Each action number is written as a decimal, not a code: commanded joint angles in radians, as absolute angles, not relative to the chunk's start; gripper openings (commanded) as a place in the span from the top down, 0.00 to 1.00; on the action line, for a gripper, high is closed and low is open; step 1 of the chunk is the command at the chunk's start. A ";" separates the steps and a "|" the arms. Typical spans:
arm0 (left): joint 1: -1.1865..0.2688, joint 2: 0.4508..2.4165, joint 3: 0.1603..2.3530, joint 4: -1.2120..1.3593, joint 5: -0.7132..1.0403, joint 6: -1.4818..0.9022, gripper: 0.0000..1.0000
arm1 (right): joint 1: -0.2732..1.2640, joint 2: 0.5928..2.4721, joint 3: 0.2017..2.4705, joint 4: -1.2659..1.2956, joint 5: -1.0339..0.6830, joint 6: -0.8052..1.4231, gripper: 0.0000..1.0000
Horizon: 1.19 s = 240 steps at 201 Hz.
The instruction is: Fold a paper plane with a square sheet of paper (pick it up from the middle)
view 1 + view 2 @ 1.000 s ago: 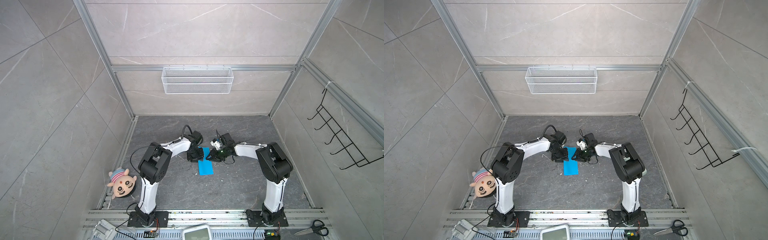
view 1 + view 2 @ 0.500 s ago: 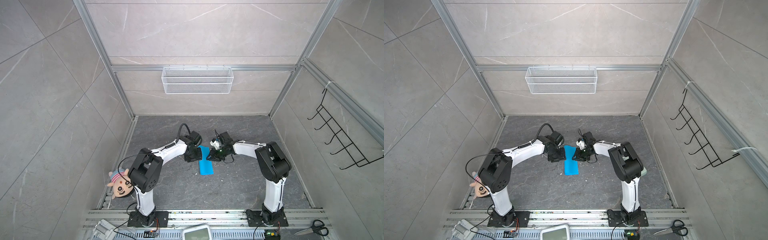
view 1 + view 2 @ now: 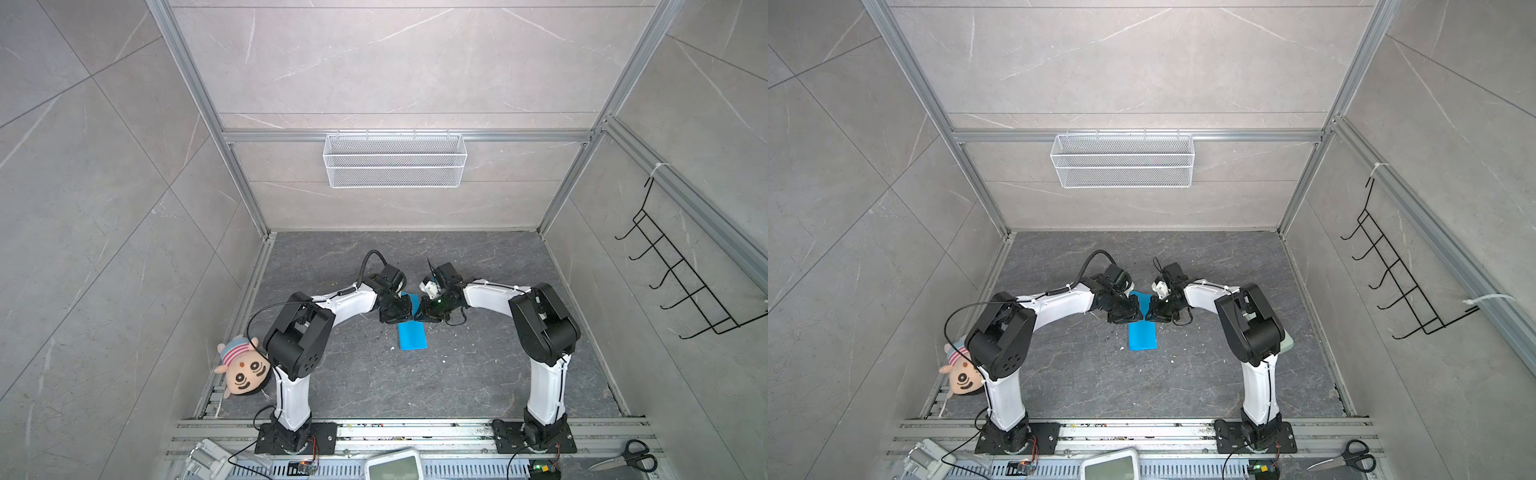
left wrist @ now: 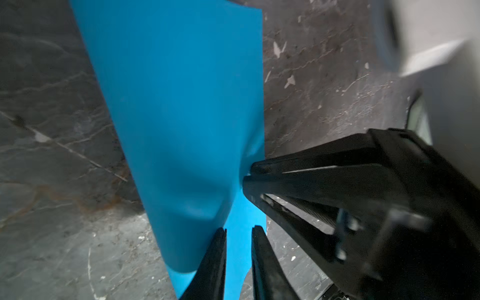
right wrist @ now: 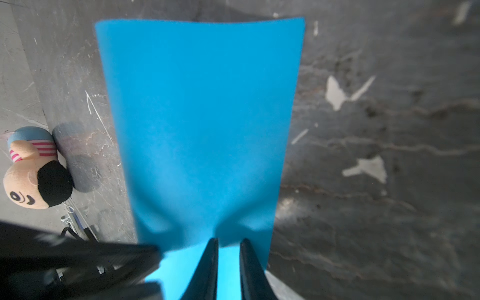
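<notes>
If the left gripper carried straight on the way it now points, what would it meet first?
Most likely the blue paper and the table under it: the left gripper points down beside the right gripper at the blue paper, which both touch.

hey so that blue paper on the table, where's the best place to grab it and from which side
Probably the middle of the square sheet of paper, at its side edges, one gripper coming in from each side. It is thin and limp, so only an edge offers anything to pinch. The left gripper and right gripper already meet there, and the sheet puckers at their tips.
</notes>
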<state>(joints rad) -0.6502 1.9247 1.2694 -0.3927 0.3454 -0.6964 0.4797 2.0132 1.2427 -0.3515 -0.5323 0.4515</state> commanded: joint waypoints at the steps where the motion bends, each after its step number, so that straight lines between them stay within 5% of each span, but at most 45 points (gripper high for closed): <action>1: -0.647 1.947 1.304 -0.444 0.352 -0.663 0.78 | 0.491 2.102 1.215 -0.433 -0.379 0.438 0.79; 184: -0.643 1.907 1.201 -0.609 0.134 -0.695 0.74 | 0.493 2.120 1.220 -0.467 -0.310 0.424 0.80; 240: -0.644 1.867 1.245 -0.643 0.110 -0.658 0.81 | 0.494 2.118 1.222 -0.467 -0.313 0.425 0.80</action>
